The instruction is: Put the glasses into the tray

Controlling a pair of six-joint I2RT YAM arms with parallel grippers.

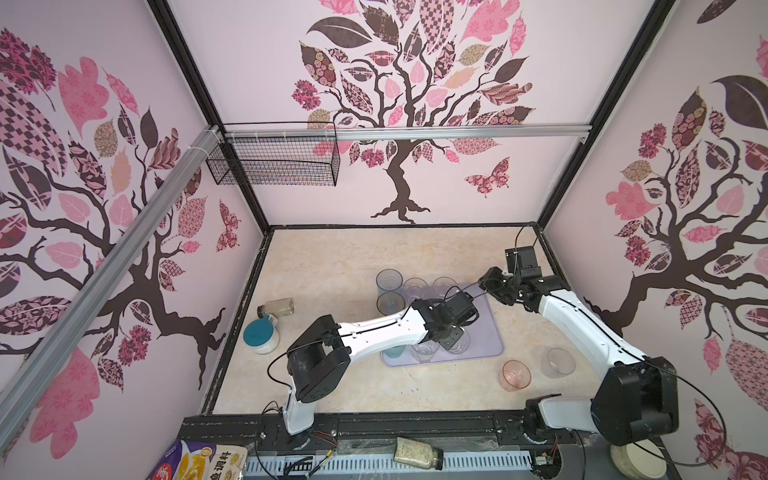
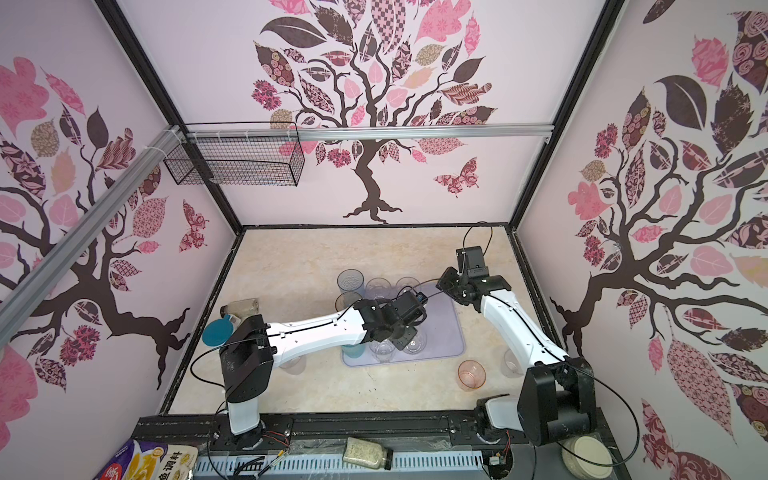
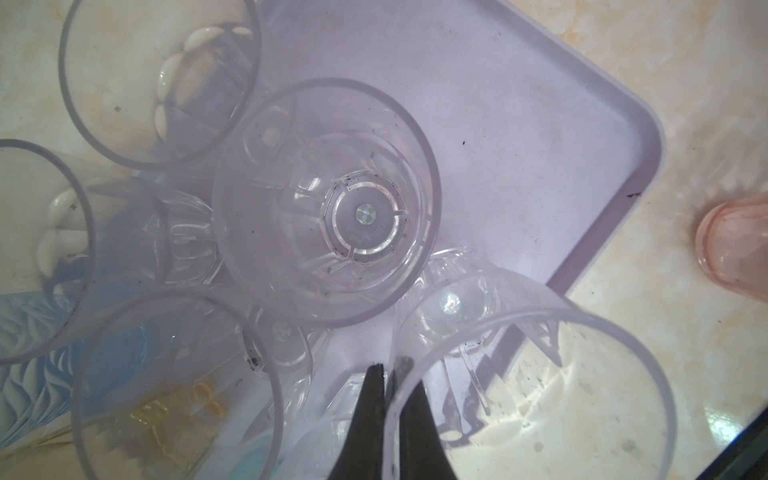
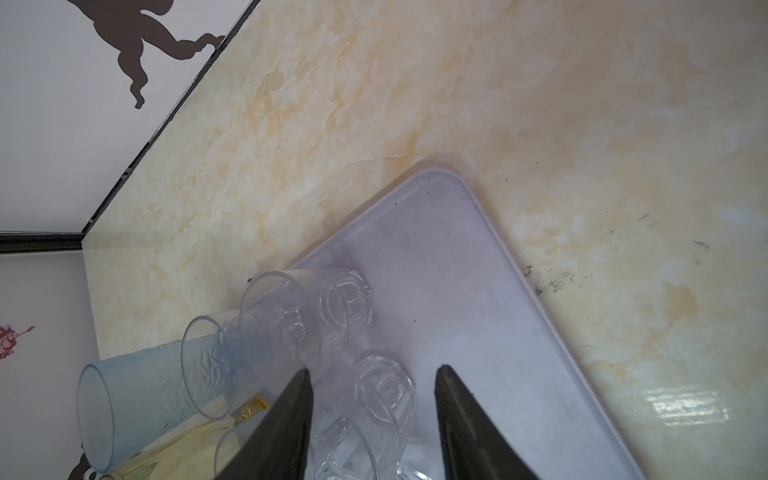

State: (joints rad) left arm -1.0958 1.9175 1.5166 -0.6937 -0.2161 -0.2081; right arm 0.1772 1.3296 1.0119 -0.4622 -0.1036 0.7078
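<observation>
The left fingers (image 3: 374,411) are pressed together on the wall of a clear glass (image 3: 519,386), one finger inside the rim and one outside. The base of this glass is over the tray (image 3: 519,137), close to the tray's rim (whether it touches the tray floor, I cannot tell). Just beside these fingers the other glasses (image 3: 324,199) stand crowded in the tray, approx. four rims in the wrist view, and the nearest is almost against the held one.

The right fingers (image 4: 453,403) are apart, w/ nothing clamped. They hang over a corner of the tray, and a short tumbler (image 4: 384,395) shows below and between them, w/o touching either finger. On the outer side of one finger a blue-grey glass (image 4: 137,399) stands at the tray's edge.

In a top view, a pink glass (image 1: 515,375) and a lone clear glass (image 1: 558,362) stand on the counter (image 1: 332,257), outside the tray and well apart from both pairs of fingers.
</observation>
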